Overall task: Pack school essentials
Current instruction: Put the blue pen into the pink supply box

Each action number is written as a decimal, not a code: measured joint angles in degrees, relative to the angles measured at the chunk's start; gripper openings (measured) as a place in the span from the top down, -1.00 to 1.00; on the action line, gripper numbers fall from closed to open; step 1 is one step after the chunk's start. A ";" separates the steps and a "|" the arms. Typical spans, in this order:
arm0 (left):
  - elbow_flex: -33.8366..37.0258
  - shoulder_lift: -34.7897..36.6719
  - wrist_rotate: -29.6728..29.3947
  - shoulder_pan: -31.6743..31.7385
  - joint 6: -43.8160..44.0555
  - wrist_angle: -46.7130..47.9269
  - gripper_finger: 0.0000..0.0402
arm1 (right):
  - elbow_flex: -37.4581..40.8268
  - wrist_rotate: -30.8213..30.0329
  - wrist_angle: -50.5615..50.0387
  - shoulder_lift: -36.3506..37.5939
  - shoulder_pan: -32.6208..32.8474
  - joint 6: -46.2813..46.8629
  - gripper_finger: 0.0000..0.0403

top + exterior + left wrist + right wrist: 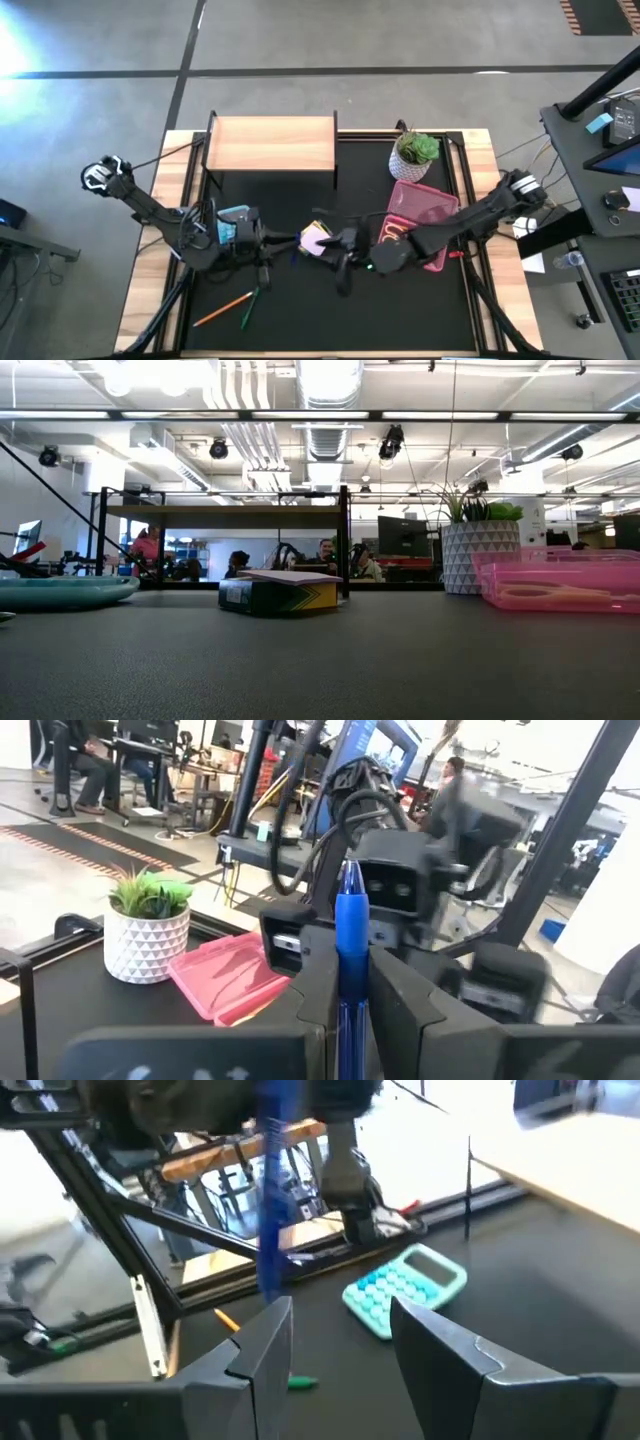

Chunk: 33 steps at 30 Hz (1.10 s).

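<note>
My left gripper (352, 975) is shut on a blue pen (350, 920) above the middle of the table. My right gripper (340, 1315) faces it, open. The pen's free end (270, 1285) shows just ahead of one right finger (265, 1345), not between the two. In the high view the two grippers meet at the left gripper (292, 243) and the right gripper (345, 245), over a yellow-pink sticky-note block (315, 238). An orange pencil (222, 310) and a green pen (248, 308) lie flat near the front left. My left gripper pinches the blue pen's barrel (350, 1005) between its two fingers. The pen runs along the fingers and sticks out past them toward the right arm. It is lifted clear of the table.
An open pink case (420, 215) lies at the right, with a potted plant (415, 152) behind it. A wooden shelf (270, 145) stands at the far side. A teal calculator (405, 1290) lies at the left. The block (280, 592) sits on the dark mat.
</note>
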State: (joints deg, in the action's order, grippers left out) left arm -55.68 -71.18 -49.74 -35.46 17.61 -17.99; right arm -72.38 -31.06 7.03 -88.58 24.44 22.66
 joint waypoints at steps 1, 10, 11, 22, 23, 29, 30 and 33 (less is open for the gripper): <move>0.00 0.00 -0.01 0.00 -0.01 0.01 0.88 | -2.20 -0.11 -0.92 -1.49 -0.18 -1.54 0.21; 0.02 -0.48 -0.12 0.00 -0.26 -0.09 0.88 | -14.56 0.14 -6.31 -8.65 -2.39 -6.63 0.21; 0.02 -0.68 -0.12 0.00 -0.51 -0.07 0.88 | -15.17 0.26 -6.31 -9.00 -2.53 -6.78 0.21; 0.09 -1.07 0.29 -0.17 -3.47 0.06 0.88 | -15.76 2.67 -6.26 -8.16 -2.75 -4.66 0.21; 0.09 -1.07 0.30 -0.15 -3.48 0.06 0.88 | -15.76 2.78 -6.09 -8.07 -2.75 -4.24 0.21; 0.09 -1.26 0.18 0.00 -6.21 -1.34 0.88 | -15.76 2.98 -5.65 -7.95 -2.75 -3.10 0.21; 0.09 -1.29 0.16 0.06 -7.09 -1.95 0.88 | -15.76 2.98 -5.24 -7.95 -2.75 -3.08 0.21; 0.09 -1.33 -0.01 0.22 -9.21 -3.50 0.88 | -15.76 2.98 -4.50 -7.88 -2.75 -3.09 0.26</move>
State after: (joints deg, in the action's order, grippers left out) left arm -55.59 -72.51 -49.75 -35.24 8.40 -21.49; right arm -88.14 -28.08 2.54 -96.47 21.69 19.57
